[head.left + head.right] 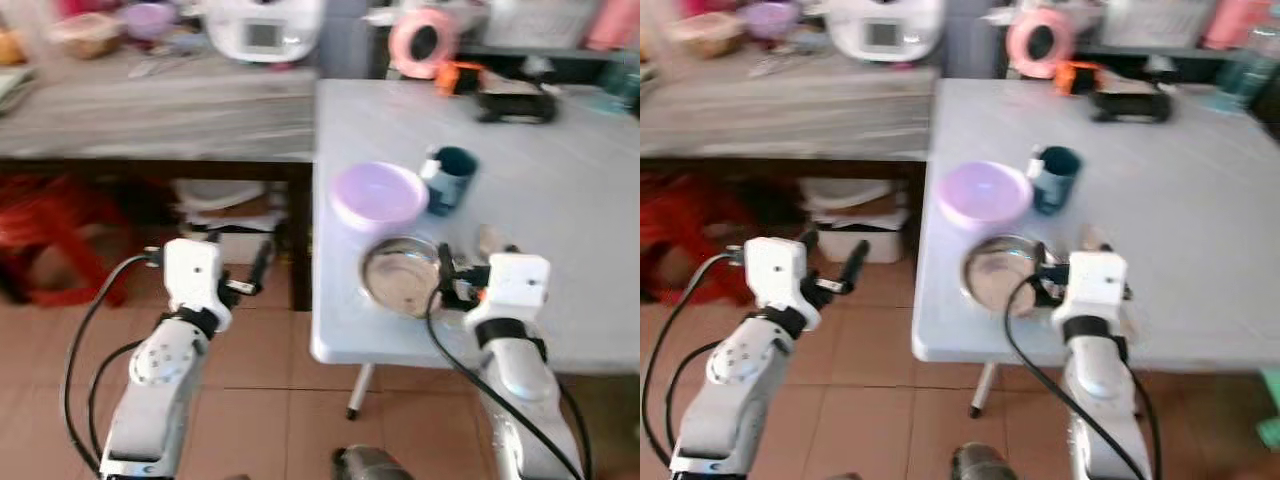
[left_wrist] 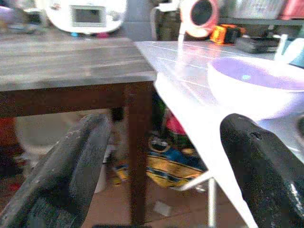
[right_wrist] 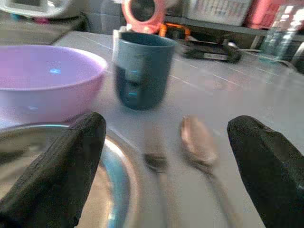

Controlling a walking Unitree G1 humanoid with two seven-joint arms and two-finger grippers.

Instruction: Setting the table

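From your head camera, the right gripper (image 1: 447, 272) hovers over the near edge of the white table (image 1: 560, 180), its tip just past the rim of the steel plate (image 1: 400, 275). Beyond the plate, farther from the gripper, sits the purple bowl (image 1: 379, 195), with the dark teal cup (image 1: 449, 178) just beside it. Your left gripper (image 1: 258, 268) hangs off the table's side, above the tiled floor (image 1: 260, 370) and in front of the wooden table (image 1: 150, 120).

In the left wrist view, the left gripper (image 2: 161, 175) stands wide, holding nothing; the wooden table's leg lies straight ahead, and the white table's corner with the purple bowl is ahead near one finger.

In the right wrist view, the right gripper (image 3: 166, 171) is wide and empty. Between its fingers (image 3: 71, 161) lie a blurred fork (image 3: 156, 166) and spoon (image 3: 197, 142) on the table, the plate's rim is under one finger, and the cup stands straight ahead.
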